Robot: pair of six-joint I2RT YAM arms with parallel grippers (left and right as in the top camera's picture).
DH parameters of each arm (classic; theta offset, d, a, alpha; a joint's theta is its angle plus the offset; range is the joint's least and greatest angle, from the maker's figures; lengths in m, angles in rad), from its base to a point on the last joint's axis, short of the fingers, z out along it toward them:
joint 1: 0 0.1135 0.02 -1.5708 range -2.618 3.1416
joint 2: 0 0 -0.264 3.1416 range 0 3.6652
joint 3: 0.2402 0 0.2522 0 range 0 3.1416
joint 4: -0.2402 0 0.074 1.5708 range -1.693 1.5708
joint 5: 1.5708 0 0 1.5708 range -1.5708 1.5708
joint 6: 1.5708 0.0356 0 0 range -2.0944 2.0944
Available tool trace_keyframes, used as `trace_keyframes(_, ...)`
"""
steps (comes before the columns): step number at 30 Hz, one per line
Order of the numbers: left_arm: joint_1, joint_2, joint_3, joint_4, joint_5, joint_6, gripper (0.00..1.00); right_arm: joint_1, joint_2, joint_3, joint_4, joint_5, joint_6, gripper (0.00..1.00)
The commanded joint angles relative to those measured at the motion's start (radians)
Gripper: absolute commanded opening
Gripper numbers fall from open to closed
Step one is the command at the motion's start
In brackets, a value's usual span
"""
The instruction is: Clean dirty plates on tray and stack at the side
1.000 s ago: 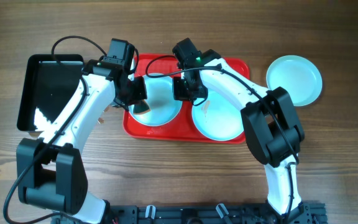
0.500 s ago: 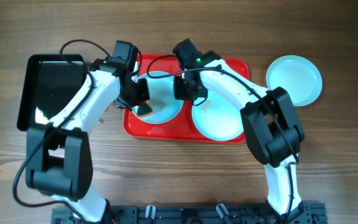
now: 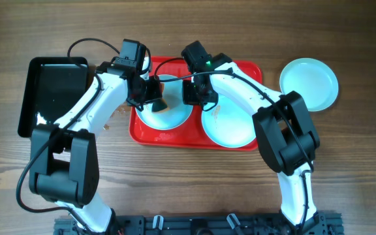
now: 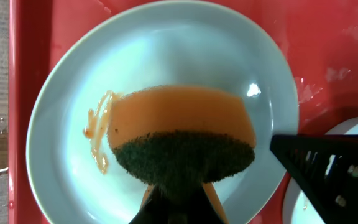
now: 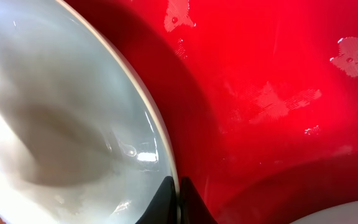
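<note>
Left wrist view: the left gripper (image 4: 178,198) is closed tight on an orange-and-green sponge (image 4: 182,140), which is held over the plate (image 4: 166,50) beside an orange smear (image 4: 97,140). The right gripper (image 5: 176,198) pinches that plate's rim, its fingers nearly together. The plate lies at the left end of the tray (image 4: 36,25). A second plate (image 3: 230,127) lies beside it on the tray. A third plate (image 3: 309,81) sits on the surface (image 3: 188,189), right of the tray.

Wooden surface (image 3: 344,170) carrying three items: a red tray (image 3: 198,142) at upper centre, a black tray (image 3: 51,91) at upper left, and one pale plate (image 3: 309,81) at upper right, apart from the red tray.
</note>
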Motion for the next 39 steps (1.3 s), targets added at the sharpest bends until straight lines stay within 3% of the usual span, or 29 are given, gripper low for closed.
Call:
trace_keyframes(1, 0.000, 0.013, -0.005, 0.026, 0.026, -0.014, 0.04, -0.003, -0.024, -0.013, -0.001, 0.026, 0.011, 0.04)
trace_keyframes(10, -0.051, 0.073, -0.005, 0.094, 0.029, -0.061, 0.04, -0.003, -0.024, -0.013, -0.002, 0.026, 0.013, 0.04)
trace_keyframes(22, -0.061, 0.130, -0.005, 0.066, 0.015, -0.060, 0.04, -0.003, -0.024, -0.013, 0.002, 0.026, 0.011, 0.04)
trace_keyframes(30, -0.055, 0.142, -0.005, -0.067, -0.360, -0.057, 0.04, -0.004, -0.024, -0.013, 0.003, 0.031, 0.011, 0.04)
trace_keyframes(39, -0.018, 0.134, 0.031, -0.103, -0.496, -0.054, 0.04, -0.004, -0.024, -0.013, 0.002, 0.053, 0.011, 0.04)
